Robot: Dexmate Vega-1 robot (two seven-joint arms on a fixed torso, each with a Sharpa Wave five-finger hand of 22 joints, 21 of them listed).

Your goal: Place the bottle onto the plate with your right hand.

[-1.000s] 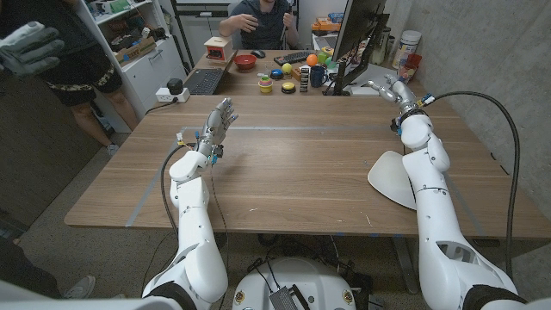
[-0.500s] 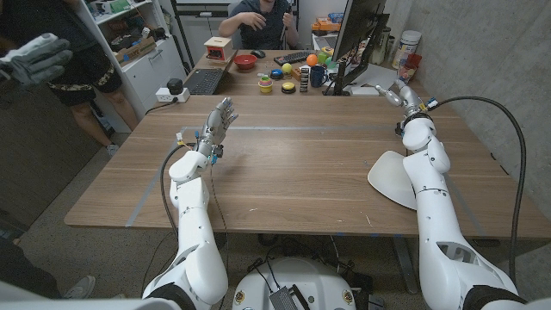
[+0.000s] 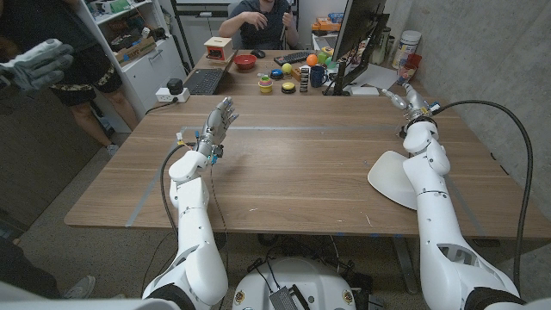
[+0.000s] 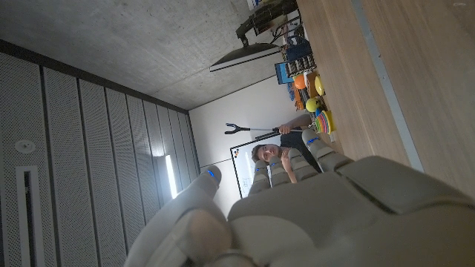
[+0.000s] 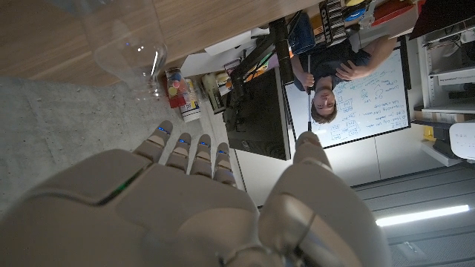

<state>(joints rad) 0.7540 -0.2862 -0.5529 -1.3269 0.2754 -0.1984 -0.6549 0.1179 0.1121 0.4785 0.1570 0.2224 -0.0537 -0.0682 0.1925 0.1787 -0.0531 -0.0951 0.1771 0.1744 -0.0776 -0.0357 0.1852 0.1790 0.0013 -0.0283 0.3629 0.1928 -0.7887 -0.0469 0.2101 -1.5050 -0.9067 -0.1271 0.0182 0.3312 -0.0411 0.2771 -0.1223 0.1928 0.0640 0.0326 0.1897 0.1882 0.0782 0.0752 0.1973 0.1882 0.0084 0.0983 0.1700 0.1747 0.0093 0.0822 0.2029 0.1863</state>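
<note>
Head view puts the right hand (image 3: 406, 96) far out past the plate (image 3: 390, 178), at the table's (image 3: 293, 164) far right corner, fingers apart and nothing in them; right wrist view shows one clear plastic bottle (image 5: 122, 46) close beside the right hand, on the wood by the table edge, not touched as far as I can tell. Judgement: task barely started, reach under way, bottle not gripped, not lifted, plate bare; left to do: close on bottle, carry it back toward the robot to the plate, set it down. Bottle is hard to make out in head view, likely just beside the right hand. Plate is white, lying wholly on the table, right beside the right forearm, well apart from the bottle. Left hand (image 3: 219, 119) is raised over the table well left of the plate, fingers spread, holding nothing. Counts: one bottle, one plate, two robot hands, one monitor, two people around the table
</note>
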